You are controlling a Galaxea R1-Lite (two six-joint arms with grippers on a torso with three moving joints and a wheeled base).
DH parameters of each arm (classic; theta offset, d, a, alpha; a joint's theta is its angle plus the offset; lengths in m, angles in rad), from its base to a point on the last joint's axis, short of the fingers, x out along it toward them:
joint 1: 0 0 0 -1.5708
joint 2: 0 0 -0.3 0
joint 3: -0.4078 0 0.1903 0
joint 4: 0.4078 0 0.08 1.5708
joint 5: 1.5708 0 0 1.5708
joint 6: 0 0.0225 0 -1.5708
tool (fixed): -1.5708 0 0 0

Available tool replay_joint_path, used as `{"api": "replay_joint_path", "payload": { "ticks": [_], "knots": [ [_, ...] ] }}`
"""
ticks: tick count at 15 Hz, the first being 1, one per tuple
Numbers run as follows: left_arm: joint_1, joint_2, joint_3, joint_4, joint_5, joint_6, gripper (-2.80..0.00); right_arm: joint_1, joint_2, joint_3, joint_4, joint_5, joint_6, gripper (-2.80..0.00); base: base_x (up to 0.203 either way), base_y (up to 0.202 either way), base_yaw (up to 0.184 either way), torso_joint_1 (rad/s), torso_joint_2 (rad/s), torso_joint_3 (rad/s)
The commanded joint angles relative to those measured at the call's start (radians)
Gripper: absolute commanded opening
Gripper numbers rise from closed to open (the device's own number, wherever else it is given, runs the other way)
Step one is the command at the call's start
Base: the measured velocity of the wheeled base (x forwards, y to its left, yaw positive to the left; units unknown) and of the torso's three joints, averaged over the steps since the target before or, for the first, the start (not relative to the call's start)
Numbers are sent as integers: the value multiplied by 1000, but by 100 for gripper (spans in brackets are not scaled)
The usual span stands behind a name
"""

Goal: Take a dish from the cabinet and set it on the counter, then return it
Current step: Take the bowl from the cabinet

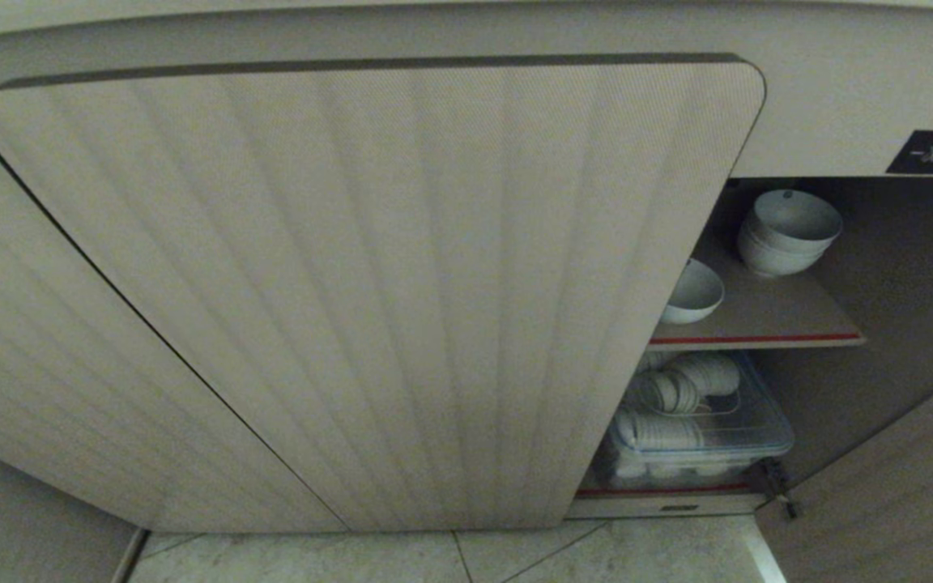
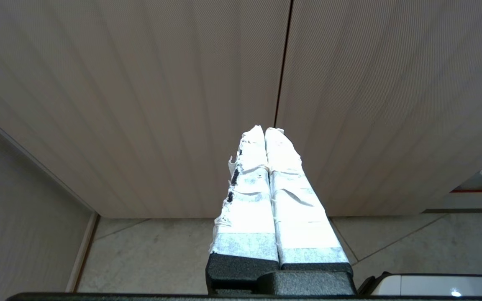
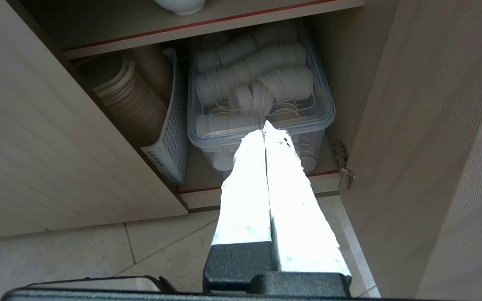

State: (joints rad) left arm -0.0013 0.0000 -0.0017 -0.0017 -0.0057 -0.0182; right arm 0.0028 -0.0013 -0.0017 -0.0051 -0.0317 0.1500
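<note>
The cabinet [image 1: 369, 291] fills the head view, with its right compartment open. On the upper shelf [image 1: 766, 320] the dish [image 1: 693, 293], a single small white bowl, stands near the front edge, partly hidden behind the ribbed door's edge. Its base also shows in the right wrist view as the dish [image 3: 180, 5]. My right gripper [image 3: 265, 126] is shut and empty, low in front of the open compartment and pointing at the lower bin. My left gripper [image 2: 265, 129] is shut and empty, facing the closed ribbed doors. Neither gripper shows in the head view. The counter is out of view.
A stack of white bowls [image 1: 789, 231] stands further back on the same shelf. Below, a clear plastic bin [image 3: 262, 100] holds white cups, beside a white perforated basket [image 3: 170, 138] of brown paper ware. The open right door [image 3: 433, 146] stands close on the right. Tiled floor [image 1: 450, 559] lies below.
</note>
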Motion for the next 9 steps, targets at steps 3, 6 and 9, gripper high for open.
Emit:
{"api": "replay_joint_path", "payload": {
  "ticks": [3, 6, 9],
  "knots": [
    [0, 0, 0, -1, 1, -2, -280, 0, 20, -10, -5, 10, -64, -280, 0, 0, 0, 0, 0, 0],
    [0, 0, 0, -1, 0, 0, -280, 3, 154, -39, -67, 82, -97, -280, 0, 0, 0, 0, 0, 0],
    [1, 0, 0, 0, 1, -1, -280, 29, 358, -91, -142, 123, -130, -280, 0, 0, 0, 0, 0, 0]
  ]
}}
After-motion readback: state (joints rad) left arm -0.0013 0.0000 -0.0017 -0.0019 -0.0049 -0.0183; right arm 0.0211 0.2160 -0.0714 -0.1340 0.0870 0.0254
